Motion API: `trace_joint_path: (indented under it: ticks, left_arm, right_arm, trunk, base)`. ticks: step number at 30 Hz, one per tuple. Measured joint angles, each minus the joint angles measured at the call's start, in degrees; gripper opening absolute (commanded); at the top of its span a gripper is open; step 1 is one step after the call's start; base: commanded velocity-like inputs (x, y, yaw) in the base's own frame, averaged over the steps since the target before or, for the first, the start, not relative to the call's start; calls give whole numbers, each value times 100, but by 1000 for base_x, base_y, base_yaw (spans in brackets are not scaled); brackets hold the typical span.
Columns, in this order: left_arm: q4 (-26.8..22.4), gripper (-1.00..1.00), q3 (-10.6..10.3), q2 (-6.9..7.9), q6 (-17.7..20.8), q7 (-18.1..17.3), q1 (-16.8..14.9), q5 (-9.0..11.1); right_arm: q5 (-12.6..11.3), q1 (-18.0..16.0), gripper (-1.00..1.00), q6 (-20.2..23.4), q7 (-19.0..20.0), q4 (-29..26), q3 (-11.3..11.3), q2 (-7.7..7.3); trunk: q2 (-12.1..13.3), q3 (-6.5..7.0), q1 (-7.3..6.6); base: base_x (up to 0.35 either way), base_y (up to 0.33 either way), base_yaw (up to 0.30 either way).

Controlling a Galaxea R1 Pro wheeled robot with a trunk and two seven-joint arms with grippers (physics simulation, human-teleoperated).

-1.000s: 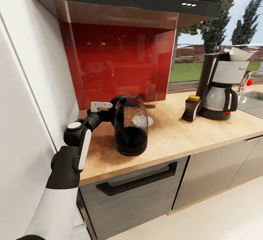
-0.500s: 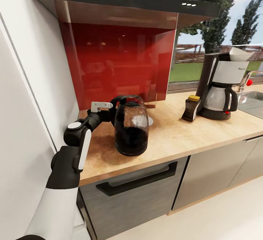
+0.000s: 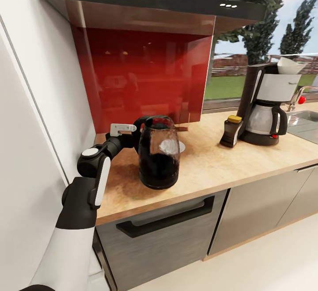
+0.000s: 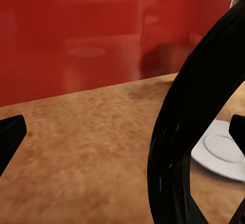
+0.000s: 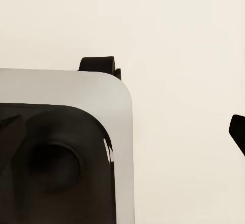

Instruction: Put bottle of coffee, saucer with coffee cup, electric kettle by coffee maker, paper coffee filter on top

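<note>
Reaching for the electric kettle (image 3: 159, 151) at lower centre of the kitchen countertop (image 3: 212, 158) | left gripper (image 4: 122, 132) spread wide, handle (image 4: 178, 132) between its fingers, not yet clamped | kettle likely heavy, glassy, slippery: take the stiff handle.

**Daylight floods simulated kitchen; gloss and blur mark the close views**

Bright, even light fills the head view, strongest from the window (image 3: 229, 83) at right. The red glossy panel (image 3: 141, 74) carries soft, smeared reflections. The electric kettle (image 3: 159, 154) casts a faint, diffuse shadow on the kitchen countertop (image 3: 212, 158) and shows a pale highlight on its glass. Straight lines bow toward the frame's edges. In the left wrist view, the kettle's handle (image 4: 189, 132) looms dark and soft-edged. The right wrist view is flat, pale and shadowless.
</note>
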Motion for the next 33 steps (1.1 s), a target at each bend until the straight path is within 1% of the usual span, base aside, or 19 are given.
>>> trace_joint_path:
  ticks: [33]
  left_arm:
    - [9,100,-1,0,5,-5,0,13]
  right_arm:
    - [0,0,100,0,5,0,0,0]
  trunk:
    - [0,0,0]
  base:
    - [15,0,0]
